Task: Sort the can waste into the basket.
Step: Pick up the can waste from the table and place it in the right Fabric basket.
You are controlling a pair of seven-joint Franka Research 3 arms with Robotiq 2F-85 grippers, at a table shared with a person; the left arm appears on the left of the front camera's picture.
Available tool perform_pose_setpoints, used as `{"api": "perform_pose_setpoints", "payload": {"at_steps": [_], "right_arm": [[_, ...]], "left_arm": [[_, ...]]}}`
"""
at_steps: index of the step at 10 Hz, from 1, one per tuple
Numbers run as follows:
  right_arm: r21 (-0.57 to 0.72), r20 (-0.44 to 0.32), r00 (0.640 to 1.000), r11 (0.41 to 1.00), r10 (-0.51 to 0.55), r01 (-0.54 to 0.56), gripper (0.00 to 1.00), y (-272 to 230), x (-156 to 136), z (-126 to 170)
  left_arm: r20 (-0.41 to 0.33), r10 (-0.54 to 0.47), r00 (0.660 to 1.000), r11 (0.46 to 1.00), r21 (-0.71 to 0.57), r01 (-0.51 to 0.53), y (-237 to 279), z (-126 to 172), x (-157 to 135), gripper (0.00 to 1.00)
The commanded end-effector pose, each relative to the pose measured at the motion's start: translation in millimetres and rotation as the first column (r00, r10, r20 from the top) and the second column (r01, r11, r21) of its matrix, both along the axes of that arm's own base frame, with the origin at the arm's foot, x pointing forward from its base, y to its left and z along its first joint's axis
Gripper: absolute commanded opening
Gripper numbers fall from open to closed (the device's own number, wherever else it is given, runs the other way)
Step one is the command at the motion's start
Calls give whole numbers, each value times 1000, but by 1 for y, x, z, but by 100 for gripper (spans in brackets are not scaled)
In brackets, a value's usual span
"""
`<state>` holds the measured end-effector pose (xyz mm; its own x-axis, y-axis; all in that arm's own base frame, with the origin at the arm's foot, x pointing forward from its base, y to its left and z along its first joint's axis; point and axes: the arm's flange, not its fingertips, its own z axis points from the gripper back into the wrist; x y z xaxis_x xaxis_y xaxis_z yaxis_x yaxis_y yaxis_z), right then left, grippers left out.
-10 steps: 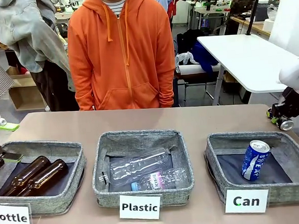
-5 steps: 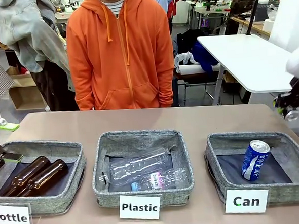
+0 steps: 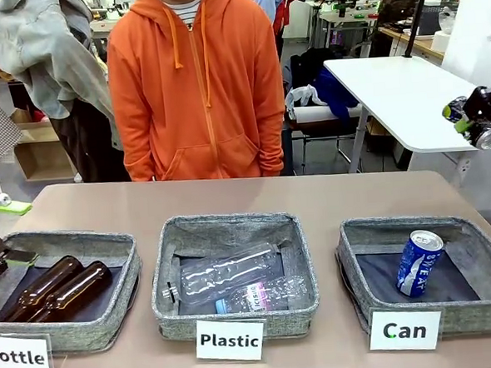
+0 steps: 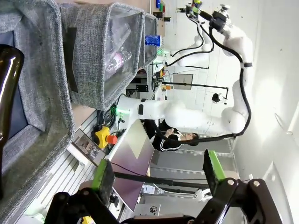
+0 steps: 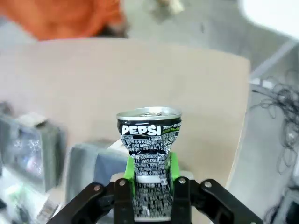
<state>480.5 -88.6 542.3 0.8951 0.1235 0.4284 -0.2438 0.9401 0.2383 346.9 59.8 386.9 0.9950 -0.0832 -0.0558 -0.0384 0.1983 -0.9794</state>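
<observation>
A blue and white "SWEAT" can [image 3: 419, 263] leans inside the grey fabric basket [image 3: 359, 242] signed "Can" at the right; that can [image 4: 153, 40] also appears far off in the left wrist view. High above the table's right edge, my right gripper [image 3: 468, 119] is shut on a dark can with a silver top [image 3: 483, 133]. In the right wrist view this black "PEPSI" can [image 5: 149, 154] is squeezed between green pads [image 5: 174, 165]. My left gripper [image 4: 156, 172] stands open at the far left beside the "Bottle" basket.
Two brown glass bottles [image 3: 56, 290] lie in the "Bottle" basket [image 3: 74, 244]. Clear plastic bottles [image 3: 230, 277] lie in the middle "Plastic" basket [image 3: 231, 224]. A person in an orange hoodie [image 3: 196, 87] stands at the far side. A white table [image 3: 407, 95] stands behind right.
My right gripper has risen with the dark can, from just above the table's right edge to well above it. The left arm has not moved.
</observation>
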Motion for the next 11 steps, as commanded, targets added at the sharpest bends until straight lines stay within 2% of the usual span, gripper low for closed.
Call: {"api": "perform_pose_setpoints", "payload": {"at_steps": [1,2,3,4,6,7,9,10,11], "right_arm": [[44,-46,972,973,229,-227,0,20,-34,1],[64,-77,925,927,373,-368,0,39,-54,1],[61,-110,861,868,497,-493,0,52,-72,0],[48,-137,808,819,573,-572,0,61,-85,-3],[58,-212,644,668,735,-742,0,67,-110,-10],[38,-203,617,636,760,-771,0,67,-117,-12],[29,-179,643,657,745,-753,0,67,-116,-15],[25,-162,676,688,719,-725,0,67,-112,-16],[24,-155,677,688,720,-725,91,67,-111,-15]], "left_arm": [[20,2,1000,1000,-19,-2,0,1,0,100],[20,2,1000,1000,-19,-2,0,1,0,100],[20,2,1000,1000,-19,-2,0,1,0,100],[20,2,1000,1000,-19,-2,0,1,0,100],[20,2,1000,1000,-19,-2,0,1,0,100],[20,2,1000,1000,-19,-2,0,1,0,100],[20,2,1000,1000,-19,-2,0,1,0,100],[20,2,1000,1000,-19,-2,0,1,0,100],[20,2,1000,1000,-19,-2,0,1,0,100]]}}
